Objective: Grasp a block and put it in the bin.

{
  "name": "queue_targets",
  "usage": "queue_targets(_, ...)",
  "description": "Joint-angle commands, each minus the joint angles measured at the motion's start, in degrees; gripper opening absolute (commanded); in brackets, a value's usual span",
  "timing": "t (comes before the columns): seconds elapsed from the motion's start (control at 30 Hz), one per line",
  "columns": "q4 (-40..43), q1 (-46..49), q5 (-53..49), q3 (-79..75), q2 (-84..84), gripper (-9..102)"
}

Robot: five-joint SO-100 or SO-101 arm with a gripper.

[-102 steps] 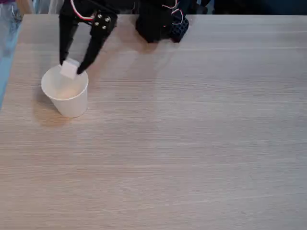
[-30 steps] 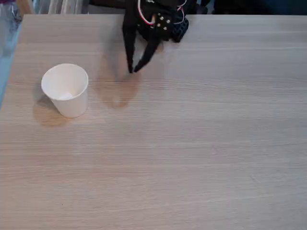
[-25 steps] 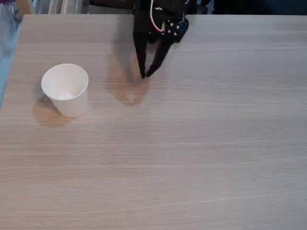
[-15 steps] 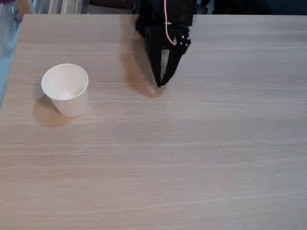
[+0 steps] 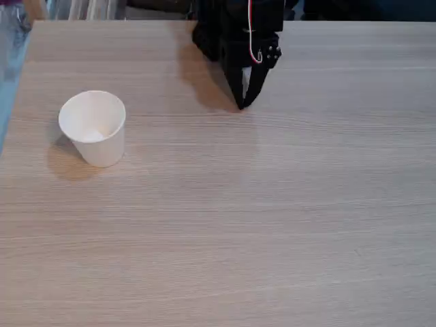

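The bin, a white paper cup (image 5: 92, 129), stands upright on the left of the wooden table. At its bottom lies a pale white patch (image 5: 92, 136) that may be the block; it is too faint against the cup to make out as a cube. My black gripper (image 5: 242, 103) hangs near the table's far edge at the centre, well to the right of the cup. It points down, with its fingertips together and only a thin sliver of light higher up between the fingers. It holds nothing.
The arm's black base (image 5: 218, 30) sits at the far edge behind the gripper. The light wooden table (image 5: 272, 225) stretches wide towards the front and right. Its left edge runs close to the cup.
The block that the gripper held over the cup 3.4 s ago has left its fingers. The gripper has since swung right and back towards the base, with its fingers closing together.
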Motion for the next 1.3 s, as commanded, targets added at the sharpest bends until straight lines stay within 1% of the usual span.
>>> queue_targets(0.0, 1.7, 0.4, 2.2, 0.5, 0.6, 0)
queue_targets(1.27, 1.8, -1.0, 2.1, 0.4, 0.6, 0)
